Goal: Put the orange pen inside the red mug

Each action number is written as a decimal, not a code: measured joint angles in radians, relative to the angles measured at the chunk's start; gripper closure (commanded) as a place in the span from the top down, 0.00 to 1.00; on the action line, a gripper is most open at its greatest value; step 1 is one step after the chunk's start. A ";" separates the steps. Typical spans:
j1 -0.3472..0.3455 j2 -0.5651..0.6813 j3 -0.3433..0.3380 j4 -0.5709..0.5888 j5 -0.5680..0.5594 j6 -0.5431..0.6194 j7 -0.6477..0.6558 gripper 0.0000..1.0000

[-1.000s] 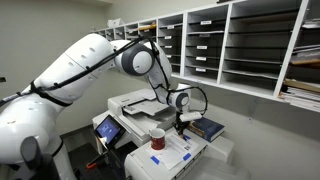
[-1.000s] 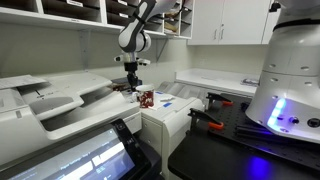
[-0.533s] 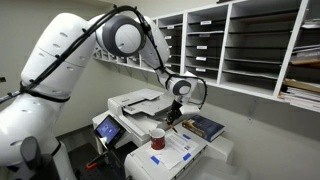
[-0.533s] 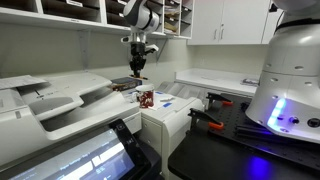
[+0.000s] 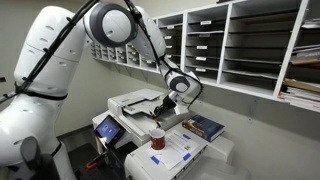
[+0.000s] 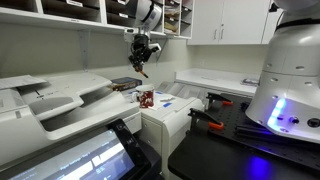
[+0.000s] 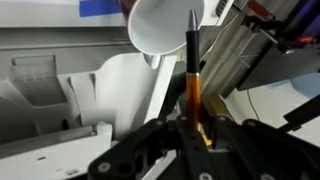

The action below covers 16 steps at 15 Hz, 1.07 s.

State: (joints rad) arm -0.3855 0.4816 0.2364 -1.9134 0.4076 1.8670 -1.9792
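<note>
Mailroom setting: white pigeonhole shelves [image 5: 250, 45] line the back wall.
Gripper [image 7: 195, 128]: jaws nearly closed, clamped on the upper end of the orange pen [image 7: 191, 75]. In both exterior views it hangs tilted in the air.
Orange pen: held aloft, dark tip pointing toward the mug's mouth, not inside it.
Red mug [image 5: 157, 138]: upright on a white surface with blue tape [image 5: 172, 156], below the gripper and apart from it; pale interior faces the wrist view.
White printer [image 5: 133, 103]: just beside the surface.

Orange pen [image 7: 192, 96]; red mug [image 5: 157, 138]
</note>
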 measured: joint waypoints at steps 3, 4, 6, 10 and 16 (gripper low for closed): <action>0.049 0.021 -0.041 -0.002 0.021 -0.003 -0.035 0.04; 0.063 0.032 -0.050 0.001 0.026 -0.003 -0.039 0.04; 0.083 0.062 -0.057 0.013 0.033 -0.003 -0.040 0.04; 0.108 0.108 -0.069 0.045 0.039 -0.003 -0.040 0.44; 0.109 0.102 -0.132 0.062 0.020 -0.003 -0.033 0.88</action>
State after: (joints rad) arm -0.2767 0.5839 0.1039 -1.8514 0.4274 1.8638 -2.0126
